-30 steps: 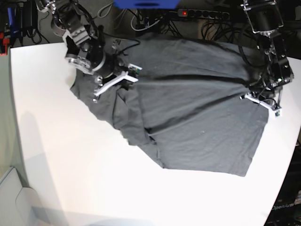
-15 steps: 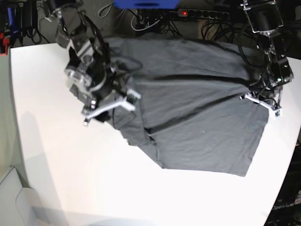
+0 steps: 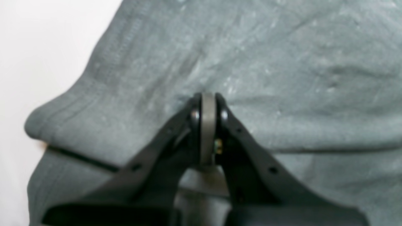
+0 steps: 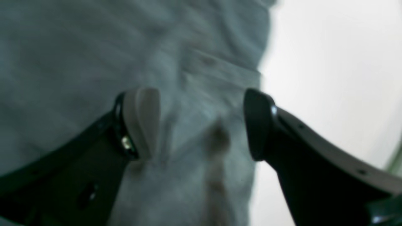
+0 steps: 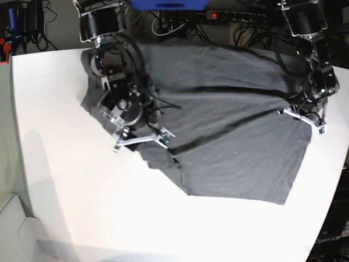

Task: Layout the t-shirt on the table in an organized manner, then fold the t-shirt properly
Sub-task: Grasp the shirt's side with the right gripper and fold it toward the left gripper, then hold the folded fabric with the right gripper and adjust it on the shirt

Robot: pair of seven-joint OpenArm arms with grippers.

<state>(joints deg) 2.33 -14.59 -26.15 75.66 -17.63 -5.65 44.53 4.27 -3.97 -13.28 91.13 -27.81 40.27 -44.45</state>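
Near edge first: the white surface (image 5: 82, 207) lies bare along the front, and the t-shirt's (image 5: 229, 136) hem corner at near right sits exactly where it did a second ago, no shift there. The dark charcoal cloth spreads from that corner back toward the far edge, wrinkled, with long creases running across the middle.

Now the left of the scene, and here's the change: the right gripper (image 5: 143, 141) has come forward and down! A second ago it sat farther back over the shirt's left part; half a second ago it hung over the shirt's left edge; now it's at the near-left edge of the cloth, right where the fabric bunches and folds. And the jaws are wide apart: in the right wrist view the right gripper (image 4: 201, 122) shows a broad gap, with blurred grey cloth and a seam below and between the tips, nothing clamped that I can make out. White surface shows just to the right of the cloth in that view.

The bunched left part of the shirt lies as before, just with more of its far-left corner in view.

Over on the right, no movement at all: the left gripper (image 5: 305, 119) stays low on the shirt's right side. The left wrist view has the left gripper (image 3: 208, 103) with jaws pressed fully together, tips down on the fabric beside a stitched hem fold; whether a pinch of cloth sits between them I can't tell.
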